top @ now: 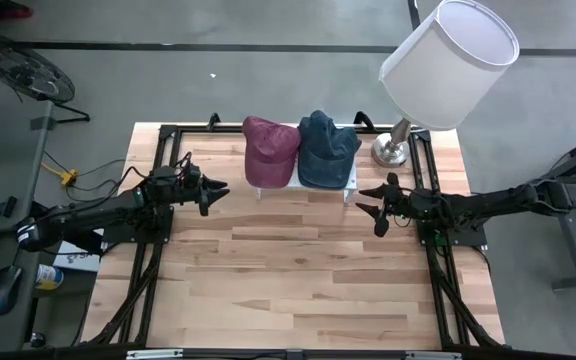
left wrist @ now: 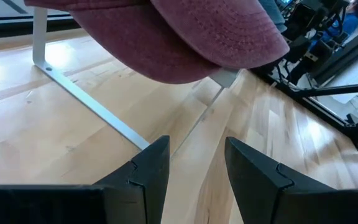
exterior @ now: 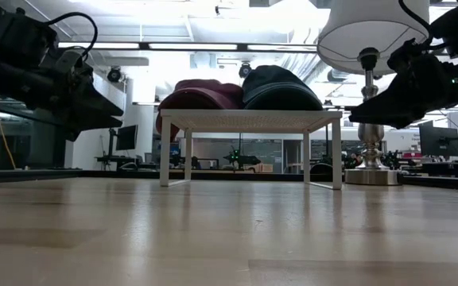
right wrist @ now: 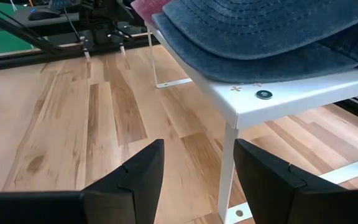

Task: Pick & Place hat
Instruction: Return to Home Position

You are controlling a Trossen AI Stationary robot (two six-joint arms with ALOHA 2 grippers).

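The placing looks done, and the step in hand reads as the retreat to the rest pose. The red cap (top: 270,150) and the blue cap (top: 326,148) lie side by side and touching on the small white shelf (exterior: 249,121) at the back of the counter (top: 298,290), red on the left and blue on the right. Whether each is one cap or a stack cannot be told from these views. The left end effector (top: 220,193) hangs above the counter just off the shelf's left end, pointing at the red cap's brim, with its fingers parted a moderate way and nothing between them. The right end effector (top: 370,208) mirrors it near the shelf's right front leg, also parted and empty. Neither touches a cap or the shelf. The next move seems to call for drawing each arm back and outward, away from the shelf, without catching the overhanging brims or the thin shelf legs close ahead of the fingers. A lamp (top: 446,60) stands just beside the shelf's right end, its base near the right arm and its broad shade leaning over that corner, so the right arm has the tighter path. A black frame (top: 158,250) runs along both sides of the counter under the arms.
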